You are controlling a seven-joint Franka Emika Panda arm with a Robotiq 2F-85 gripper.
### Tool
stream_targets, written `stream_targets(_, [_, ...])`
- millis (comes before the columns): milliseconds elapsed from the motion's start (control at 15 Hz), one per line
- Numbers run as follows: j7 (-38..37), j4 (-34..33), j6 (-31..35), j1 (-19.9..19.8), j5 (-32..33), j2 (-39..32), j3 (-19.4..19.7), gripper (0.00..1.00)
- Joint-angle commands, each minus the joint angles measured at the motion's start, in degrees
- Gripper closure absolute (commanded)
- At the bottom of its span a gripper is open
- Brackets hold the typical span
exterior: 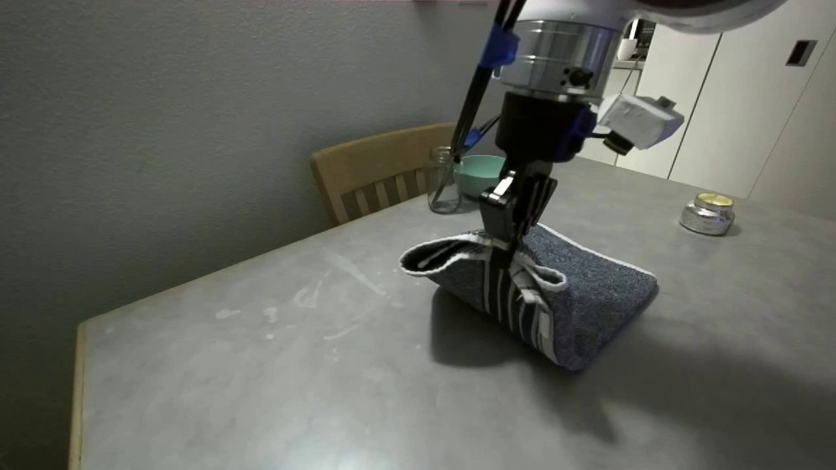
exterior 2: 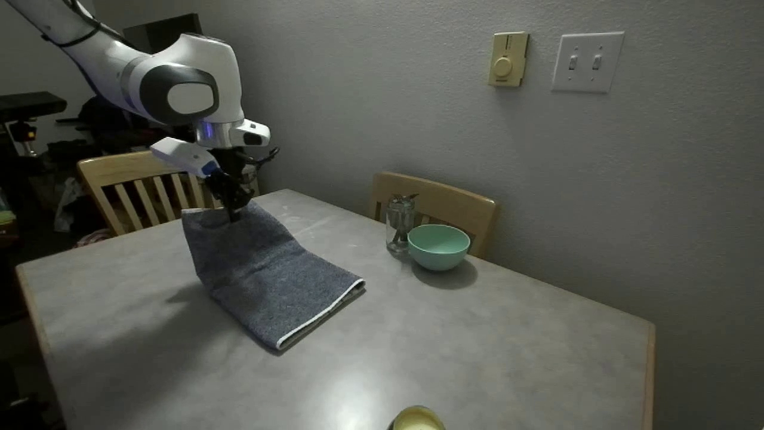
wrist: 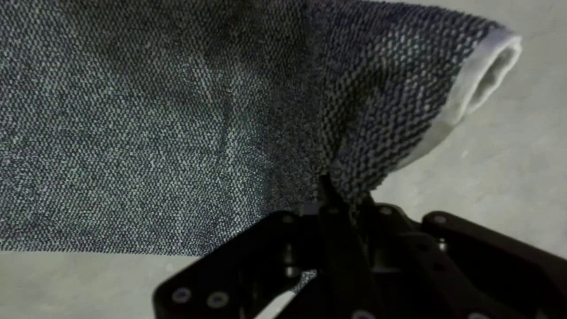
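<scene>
In an ext. view, tool (exterior 2: pixel 233 214) pinching blue-gray towel (exterior 2: pixel 280 286) at its 11 o'clock end, raised off bench (exterior 2: pixel 537 346) w/ rest lying on it. Mint bowl (exterior 2: pixel 439 254) approx 3 o'clock of towel, glass jar (exterior 2: pixel 399 222) at bowl's 10.

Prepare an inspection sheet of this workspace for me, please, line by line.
Surface: grey table, with pale marks.
Job's things: folded blue-grey towel, white-edged; one end held up, the other resting on the table.
Clutter: glass jar beside a green bowl; silver jar with a yellow top, standing apart.
Gripper: shut on the towel's raised end.
Cables: black cables beside the arm, with a blue wrap.
Surroundings: wooden chairs, grey wall, light switches.
</scene>
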State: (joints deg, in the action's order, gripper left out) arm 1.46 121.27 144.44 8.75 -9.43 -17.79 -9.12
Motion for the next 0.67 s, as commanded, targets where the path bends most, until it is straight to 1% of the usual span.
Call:
stream_targets(0, [9.2,4.5,0.1,-4.7,-4.9,4.1,-1.5,0.98])
stream_targets(267, [14.3,6.0,-0.8,-7.3,-6.8,5.9,-0.5,0.98])
stream_targets(600, [17.1,6.5,-1.8,-9.5,-7.1,7.5,0.9,0.98])
